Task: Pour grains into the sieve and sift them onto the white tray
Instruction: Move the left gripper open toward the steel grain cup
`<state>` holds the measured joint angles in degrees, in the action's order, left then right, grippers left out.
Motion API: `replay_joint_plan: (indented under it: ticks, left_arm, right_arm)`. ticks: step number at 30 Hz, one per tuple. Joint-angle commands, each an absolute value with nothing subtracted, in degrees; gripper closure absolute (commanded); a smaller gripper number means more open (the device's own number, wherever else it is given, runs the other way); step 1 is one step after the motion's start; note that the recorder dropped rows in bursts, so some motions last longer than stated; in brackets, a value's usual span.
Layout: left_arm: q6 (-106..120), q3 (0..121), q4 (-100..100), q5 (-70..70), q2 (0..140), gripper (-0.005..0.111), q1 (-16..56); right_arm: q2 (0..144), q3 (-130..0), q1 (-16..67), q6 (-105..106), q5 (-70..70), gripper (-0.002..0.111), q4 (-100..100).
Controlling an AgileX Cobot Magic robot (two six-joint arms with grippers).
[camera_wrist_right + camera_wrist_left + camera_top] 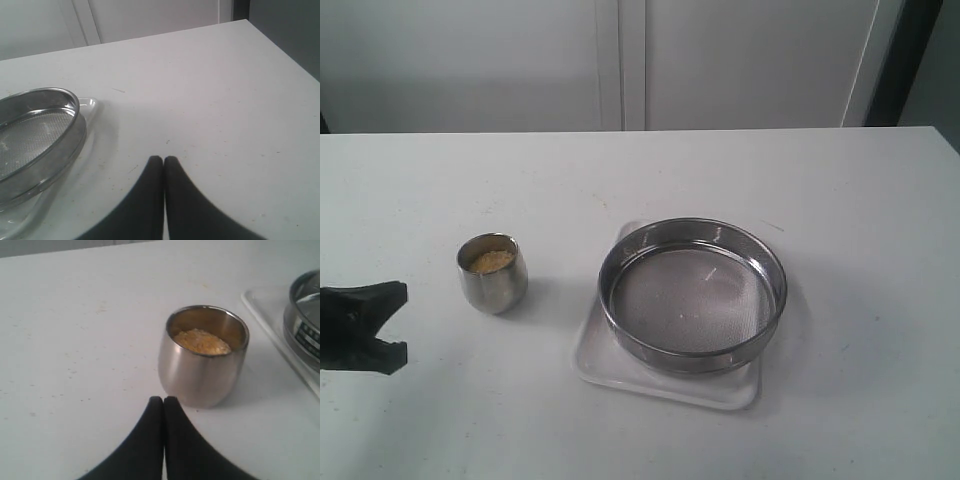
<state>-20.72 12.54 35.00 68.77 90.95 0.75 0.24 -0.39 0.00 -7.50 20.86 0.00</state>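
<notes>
left gripper (163, 401) is pinched closed on nothing. the cup (202, 370) with the grains (202, 341) stands right ahead of it, toward the left edge of the table (820, 200). sieve (692, 295) sits on the white tray (660, 385). right gripper (163, 160) is closed too, and looks farther off.

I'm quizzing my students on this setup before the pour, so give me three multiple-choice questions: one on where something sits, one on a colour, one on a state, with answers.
1. Where does the sieve sit?
A) on the white tray
B) on bare table
C) on a shelf

2. What colour are the grains in the steel cup?
A) green
B) yellow
C) black

3. How is the left claw?
A) wide open
B) clamped on the cup
C) shut, holding nothing

Answers:
1 A, the tray's rim shows under the sieve.
2 B, the meal in the cup is yellow.
3 C, its fingertips meet short of the cup.
</notes>
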Motion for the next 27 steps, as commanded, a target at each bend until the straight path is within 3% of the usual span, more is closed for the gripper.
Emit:
replay_joint_plan:
  ticks: [1,6,9,11,16,19,27]
  left_arm:
    - [-20.4,15.2,41.9,70.0,96.5,0.107,0.7]
    - [-20.1,16.1,41.2,70.0,98.7,0.106,0.7]
    - [-18.1,16.3,41.2,70.0,98.7,0.094,0.7]
    - [-17.8,17.2,42.5,70.0,98.7,0.078,0.8]
    - [-19.2,20.2,47.8,70.0,98.7,0.025,0.8]
    - [-19.7,20.7,48.1,70.0,98.7,0.006,0.8]
    - [-19.7,20.7,48.1,70.0,98.7,0.001,0.8]
  right_arm:
    - [0.0,0.0,0.1,-7.7,20.0,0.108,0.0]
    - [0.0,0.0,0.1,-7.7,20.0,0.108,0.0]
    - [0.0,0.0,0.1,-7.7,20.0,0.108,0.0]
    - [0.0,0.0,0.1,-7.7,20.0,0.108,0.0]
    - [0.0,0.0,0.1,-7.7,20.0,0.108,0.0]
    - [0.0,0.0,0.1,-7.7,20.0,0.108,0.0]
    - [0.0,0.0,0.1,-7.7,20.0,0.108,0.0]
